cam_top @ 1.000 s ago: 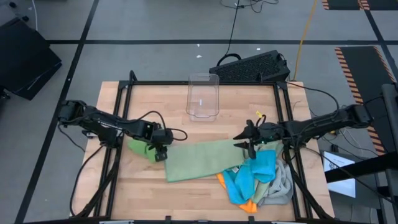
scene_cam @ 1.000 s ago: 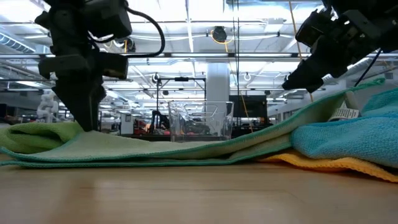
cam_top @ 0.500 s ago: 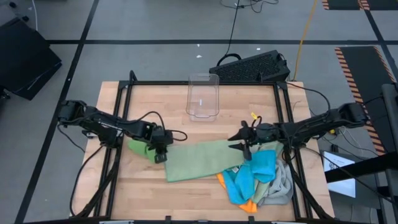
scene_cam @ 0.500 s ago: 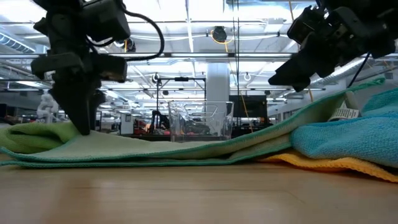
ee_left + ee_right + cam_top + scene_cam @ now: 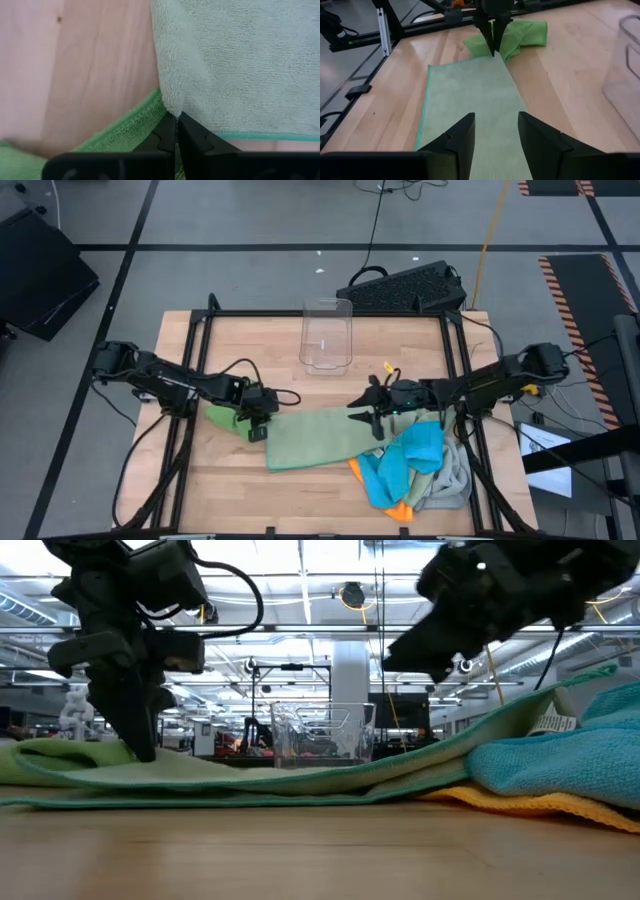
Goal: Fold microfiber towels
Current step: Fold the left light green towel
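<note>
From above, a pale sage-green microfiber towel [image 5: 325,435] lies spread flat across the middle of the light wooden table [image 5: 260,350], with a crumpled bright green towel [image 5: 222,418] touching its left end and a heap of blue [image 5: 405,460], orange [image 5: 400,510] and light grey [image 5: 455,475] cloths at its right end; a clear plastic bin [image 5: 327,335] stands apart toward the far edge. The left gripper [image 5: 257,420] sits at the sage towel's left corner, and the right gripper [image 5: 372,418] hovers over its right part. At table height, the left gripper [image 5: 140,745] points straight down into the sage towel [image 5: 250,780], while the right arm hangs above the cloth without touching it. The left wrist camera shows the left gripper's fingers [image 5: 165,135] pressed together, pinching the corner of the sage towel [image 5: 240,65] where it meets the bright green one [image 5: 125,132]. The right wrist camera shows the right gripper [image 5: 495,132] with fingers [image 5: 462,135] parted, holding nothing, above the sage towel [image 5: 470,95].
</note>
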Tool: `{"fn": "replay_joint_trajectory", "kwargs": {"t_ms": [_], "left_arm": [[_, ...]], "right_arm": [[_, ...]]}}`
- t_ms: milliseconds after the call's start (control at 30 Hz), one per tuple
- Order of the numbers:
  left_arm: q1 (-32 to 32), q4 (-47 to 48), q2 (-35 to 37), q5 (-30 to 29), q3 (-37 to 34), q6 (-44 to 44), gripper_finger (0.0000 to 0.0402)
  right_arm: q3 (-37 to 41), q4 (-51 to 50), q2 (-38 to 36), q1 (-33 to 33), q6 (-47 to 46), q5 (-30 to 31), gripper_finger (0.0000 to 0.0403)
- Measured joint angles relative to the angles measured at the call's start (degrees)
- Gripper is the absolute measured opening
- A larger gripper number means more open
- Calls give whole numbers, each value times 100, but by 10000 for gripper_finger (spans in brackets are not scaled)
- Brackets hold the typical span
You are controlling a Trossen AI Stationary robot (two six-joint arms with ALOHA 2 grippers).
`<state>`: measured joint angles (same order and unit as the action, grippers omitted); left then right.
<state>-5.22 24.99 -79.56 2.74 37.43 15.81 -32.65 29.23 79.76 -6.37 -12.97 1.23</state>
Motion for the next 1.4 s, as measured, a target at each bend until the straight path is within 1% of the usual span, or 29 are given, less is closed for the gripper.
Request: {"fn": "replay_joint_trajectory", "kwargs": {"t_ms": [100,200,300,400,500,600,700,767,867,933,1033,1133,1200,1300,1400], "left_arm": [[1,345,93,-20,176,-98,14],[-1,584,219,-26,400,-176,6],[-36,691,311,-26,565,-199,10],[-122,833,314,-29,731,-274,16],[-231,990,314,-29,853,-320,8],[-343,1001,314,-29,948,-316,6],[-468,995,316,-43,1070,-322,16],[-541,1017,314,-114,1147,-332,17],[-605,995,314,-172,1260,-328,7],[-643,998,314,-184,1333,-322,5],[-669,995,316,-195,1389,-298,14],[-681,980,314,-256,1394,-222,20],[-681,952,314,-280,1394,-219,15],[-697,863,314,-280,1394,-221,5],[-727,729,314,-280,1394,-297,12]], "right_arm": [[-466,49,561,2,149,-2,144],[-977,62,1138,1,238,-22,144],[-1521,88,1686,37,386,-192,144],[-2110,114,2183,138,571,-533,145],[-2638,117,2631,293,699,-1029,157],[-3057,98,3005,458,778,-1493,180],[-3383,83,3303,599,831,-1835,207],[-3515,83,3458,651,910,-1985,222],[-3682,96,3689,688,1000,-2088,235],[-3761,117,3813,688,1042,-2109,238],[-3796,325,3883,692,1072,-2115,239],[-3798,612,3922,717,988,-2483,234],[-3798,702,3924,721,886,-2698,226],[-3800,715,3920,718,840,-2706,213],[-3800,728,3924,717,774,-2692,203]]}}
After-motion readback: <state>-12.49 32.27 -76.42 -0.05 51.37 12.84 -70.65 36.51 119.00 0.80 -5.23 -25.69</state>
